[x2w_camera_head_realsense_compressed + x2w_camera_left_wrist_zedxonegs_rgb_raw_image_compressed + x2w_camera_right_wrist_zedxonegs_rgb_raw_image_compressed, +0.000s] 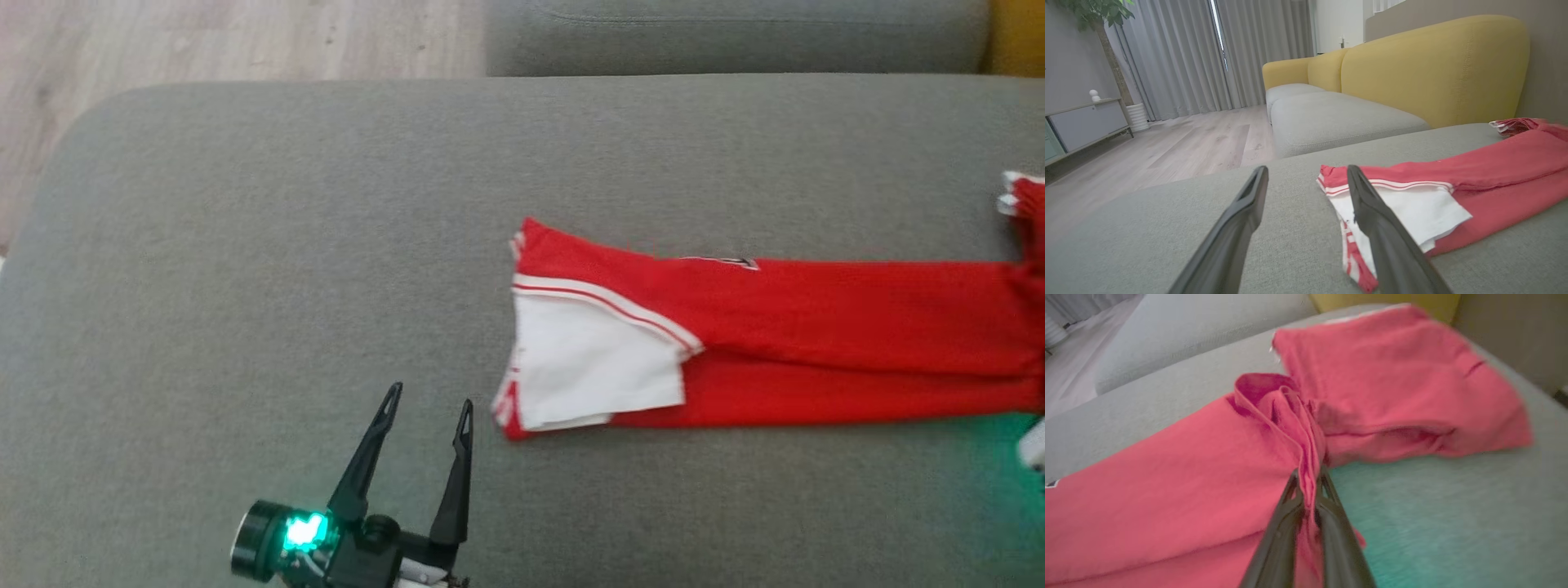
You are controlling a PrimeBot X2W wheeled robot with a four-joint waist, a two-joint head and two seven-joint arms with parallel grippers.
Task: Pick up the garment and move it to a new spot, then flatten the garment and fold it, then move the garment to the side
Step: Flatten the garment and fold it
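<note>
Head view has the left gripper low over the grey seat, its fingers spread apart with nothing between them. The garment, red with a white flap at its near end, lies flat on the seat just to that gripper's right and a little ahead of its tips. It stretches away rightward in a long band and does not touch the gripper. Right wrist view has the right gripper clamped on a bunched ridge of the red cloth. One broad part lies to that gripper's left, and a folded part lies ahead and to its right.
</note>
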